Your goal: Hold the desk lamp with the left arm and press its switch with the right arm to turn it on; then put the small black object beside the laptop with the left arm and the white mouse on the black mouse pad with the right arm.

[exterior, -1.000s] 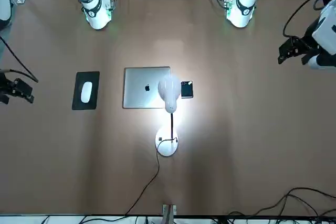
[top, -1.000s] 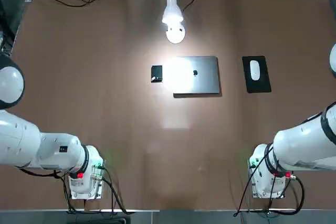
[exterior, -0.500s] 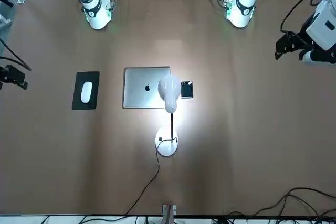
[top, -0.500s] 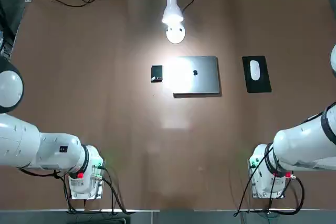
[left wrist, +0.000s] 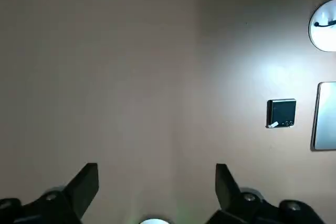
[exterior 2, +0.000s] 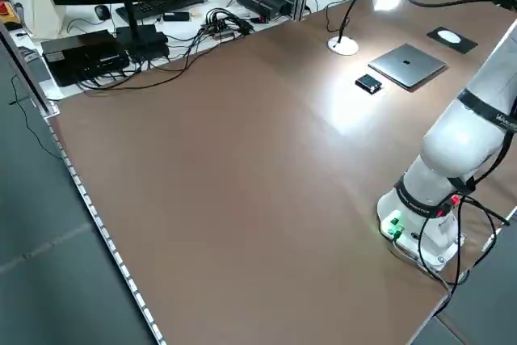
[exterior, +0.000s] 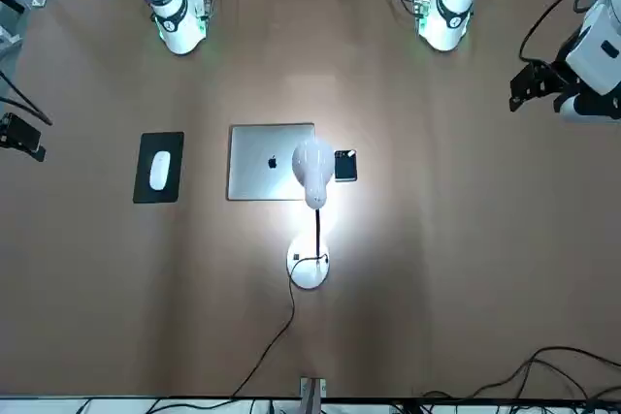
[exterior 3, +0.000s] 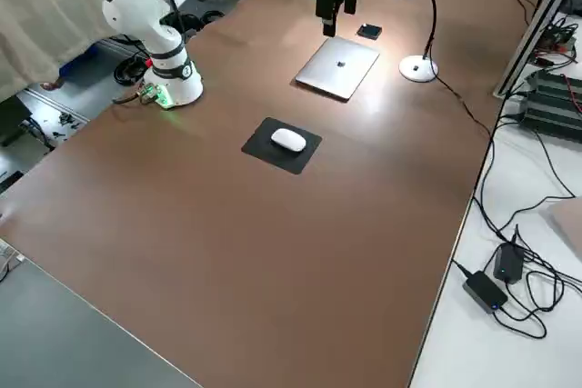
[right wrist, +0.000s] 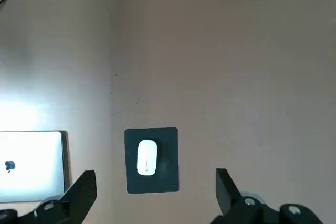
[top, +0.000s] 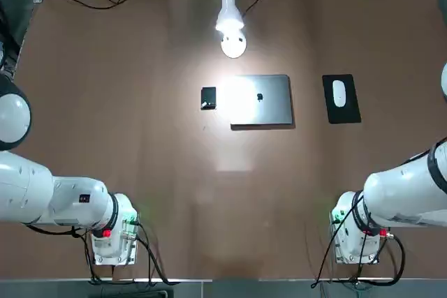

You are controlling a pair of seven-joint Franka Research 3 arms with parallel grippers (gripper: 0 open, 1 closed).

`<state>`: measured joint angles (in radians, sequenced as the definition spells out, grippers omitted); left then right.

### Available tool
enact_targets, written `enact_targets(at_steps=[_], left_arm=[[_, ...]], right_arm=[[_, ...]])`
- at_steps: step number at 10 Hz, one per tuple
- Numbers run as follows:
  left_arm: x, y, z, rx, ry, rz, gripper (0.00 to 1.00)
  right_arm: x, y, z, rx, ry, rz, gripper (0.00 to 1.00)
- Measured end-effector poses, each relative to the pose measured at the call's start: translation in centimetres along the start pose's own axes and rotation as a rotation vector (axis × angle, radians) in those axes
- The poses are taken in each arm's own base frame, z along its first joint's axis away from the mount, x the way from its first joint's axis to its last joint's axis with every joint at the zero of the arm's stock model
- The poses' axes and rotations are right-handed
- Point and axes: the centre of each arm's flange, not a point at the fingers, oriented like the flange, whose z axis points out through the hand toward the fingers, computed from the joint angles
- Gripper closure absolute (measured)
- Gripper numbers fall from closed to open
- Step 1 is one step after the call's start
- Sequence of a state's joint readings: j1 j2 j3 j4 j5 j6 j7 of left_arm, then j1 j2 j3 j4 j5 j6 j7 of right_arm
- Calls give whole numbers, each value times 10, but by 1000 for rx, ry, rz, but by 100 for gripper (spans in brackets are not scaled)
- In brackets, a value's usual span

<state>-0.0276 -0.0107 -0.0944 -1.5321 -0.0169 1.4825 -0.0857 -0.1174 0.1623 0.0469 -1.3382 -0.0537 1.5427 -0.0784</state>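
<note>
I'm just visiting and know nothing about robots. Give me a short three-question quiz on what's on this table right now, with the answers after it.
1. True or false: the desk lamp is lit.
2. What does the white mouse rest on? A) the laptop B) the black mouse pad C) the bare table
3. Fill in: the small black object lies beside the ____.

Key
1. True: it throws a bright patch over the laptop.
2. B.
3. Laptop. Both the left gripper and the right gripper are open, empty and well clear of these things.
</note>
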Motion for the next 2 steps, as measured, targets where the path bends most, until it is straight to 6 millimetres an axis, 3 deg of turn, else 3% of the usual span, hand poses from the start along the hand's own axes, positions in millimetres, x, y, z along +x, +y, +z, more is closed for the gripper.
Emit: enact_targets(at_steps=[2], left_arm=[[0,-1,0,0,1,-2,2]], right_arm=[[0,0,0,0,-4,-1,0]])
